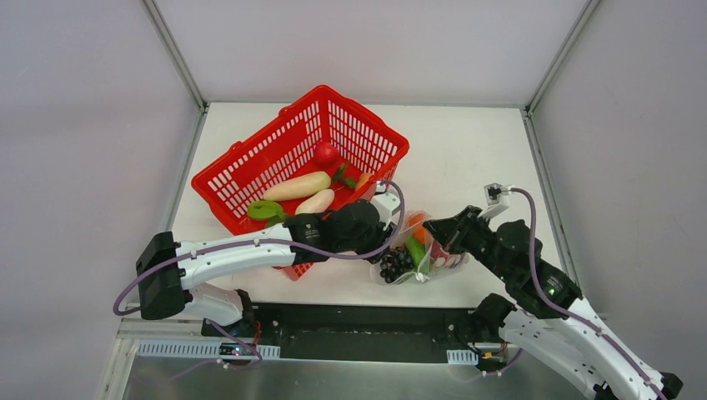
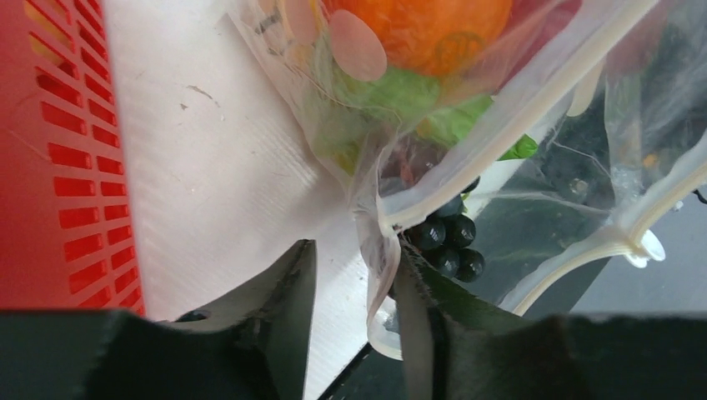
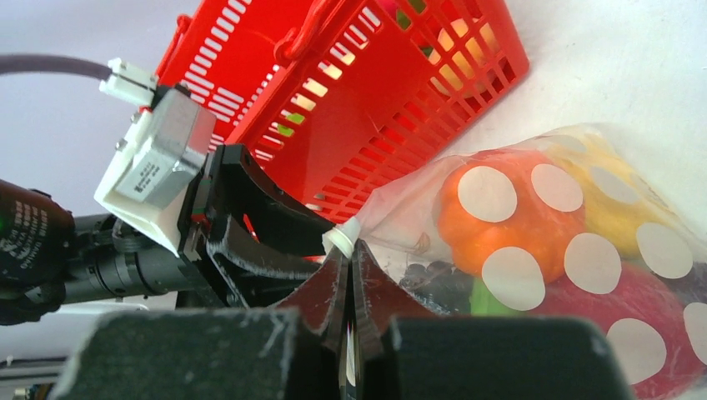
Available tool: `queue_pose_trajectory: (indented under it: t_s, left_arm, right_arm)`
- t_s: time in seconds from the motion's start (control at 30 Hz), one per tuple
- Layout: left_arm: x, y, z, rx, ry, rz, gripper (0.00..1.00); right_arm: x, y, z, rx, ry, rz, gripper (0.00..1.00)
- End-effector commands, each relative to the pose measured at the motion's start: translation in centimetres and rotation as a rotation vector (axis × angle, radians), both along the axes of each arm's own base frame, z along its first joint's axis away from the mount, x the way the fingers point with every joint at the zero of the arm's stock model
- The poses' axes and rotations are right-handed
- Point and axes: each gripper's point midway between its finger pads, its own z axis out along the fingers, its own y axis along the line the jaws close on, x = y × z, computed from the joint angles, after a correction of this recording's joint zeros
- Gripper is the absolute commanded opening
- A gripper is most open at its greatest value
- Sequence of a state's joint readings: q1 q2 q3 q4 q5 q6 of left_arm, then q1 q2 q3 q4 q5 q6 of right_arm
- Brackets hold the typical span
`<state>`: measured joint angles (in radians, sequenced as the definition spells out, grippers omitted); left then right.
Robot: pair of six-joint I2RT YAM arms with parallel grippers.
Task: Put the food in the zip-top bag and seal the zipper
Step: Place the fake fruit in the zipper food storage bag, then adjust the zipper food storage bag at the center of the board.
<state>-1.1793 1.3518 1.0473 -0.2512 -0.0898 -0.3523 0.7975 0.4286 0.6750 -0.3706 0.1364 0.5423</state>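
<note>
Left gripper (image 2: 354, 262) is down at one corner of the zip-top bag (image 1: 423, 254), jaws parted. The crinkled corner hangs in the gap, right up against the finger (image 2: 414, 325) on the right of the wrist view, with bare table (image 1: 467, 158) showing between the plastic and the other finger, so there is no clamp on that side. Over to the right gripper (image 3: 348, 258): fingers pressed flat together, pinching the bag's edge, and the little white nub at the end of the zipper (image 2: 517, 112) pokes out at the tips. The bag lies on the white table, just beside the near right corner of the red basket (image 1: 250, 167), between the two grippers. The zipper's two whitish ridged strips stand apart, so the mouth gapes. A bunch of dark grapes (image 2: 450, 242) sits at that opening. Inside, behind the white polka dots, are a lobed orange piece (image 3: 492, 217), a yellow piece (image 3: 609, 208), a red piece (image 3: 634, 325) and something leafy green (image 2: 408, 92). In the basket lie two long white radishes (image 1: 296, 186), a flat green disc (image 1: 265, 210) and a red fruit (image 1: 325, 152) up near the far wall.
</note>
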Motion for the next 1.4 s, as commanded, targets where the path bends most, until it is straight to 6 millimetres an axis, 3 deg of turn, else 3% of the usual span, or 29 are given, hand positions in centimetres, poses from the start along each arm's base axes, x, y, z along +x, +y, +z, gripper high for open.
queue_pose_trajectory:
  t_s: [0.0, 0.13, 0.23, 0.37, 0.43, 0.53, 0.63, 0.83, 0.97, 1.03, 1.23, 1.37]
  left_arm:
    - [1.0, -0.1, 1.4, -0.025, -0.048, 0.051, 0.34]
    - [1.3, 0.0, 2.0, -0.028, -0.047, 0.086, 0.18]
    - [1.5, 0.3, 2.8, -0.042, -0.029, 0.133, 0.0]
    - [1.2, 0.6, 5.2, -0.131, -0.012, 0.172, 0.0]
    - [0.7, 1.0, 7.0, -0.191, 0.012, 0.186, 0.0]
    - [0.0, 1.9, 9.4, -0.301, 0.068, 0.242, 0.0]
    - [-0.2, 3.1, 10.1, -0.384, 0.114, 0.325, 0.0]
    - [0.3, 4.7, 11.4, -0.556, 0.205, 0.5, 0.0]
    - [0.7, 4.2, 12.5, -0.603, 0.223, 0.528, 0.0]
    - [1.1, 4.5, 12.7, -0.633, 0.227, 0.564, 0.0]
    - [2.8, 5.5, 14.2, -0.77, 0.231, 0.652, 0.0]
    - [4.3, 6.6, 14.8, -0.813, 0.232, 0.69, 0.0]
  right_arm:
    - [-0.5, 1.1, 3.8, 0.042, -0.103, 0.083, 0.0]
    - [-0.7, 1.3, 3.4, 0.01, -0.106, 0.109, 0.0]
    - [-1.0, 1.3, 3.2, -0.018, -0.116, 0.133, 0.0]
    - [-1.2, 0.5, 3.0, -0.063, -0.132, 0.125, 0.01]
    - [-1.4, -0.1, 3.1, -0.077, -0.149, 0.121, 0.06]
    - [-1.5, -1.1, 3.5, -0.082, -0.188, 0.09, 0.28]
    - [-1.6, -1.8, 3.7, -0.089, -0.225, 0.074, 0.51]
    - [-3.1, -1.1, 4.8, -0.039, -0.284, 0.165, 0.75]
    - [-3.5, -1.6, 5.4, -0.036, -0.329, 0.166, 0.8]
    - [-4.7, -1.3, 5.5, -0.019, -0.377, 0.227, 0.82]
    - [-6.9, -0.7, 3.7, -0.038, -0.542, 0.369, 0.83]
    - [-5.7, -1.1, 2.8, -0.094, -0.513, 0.317, 0.83]
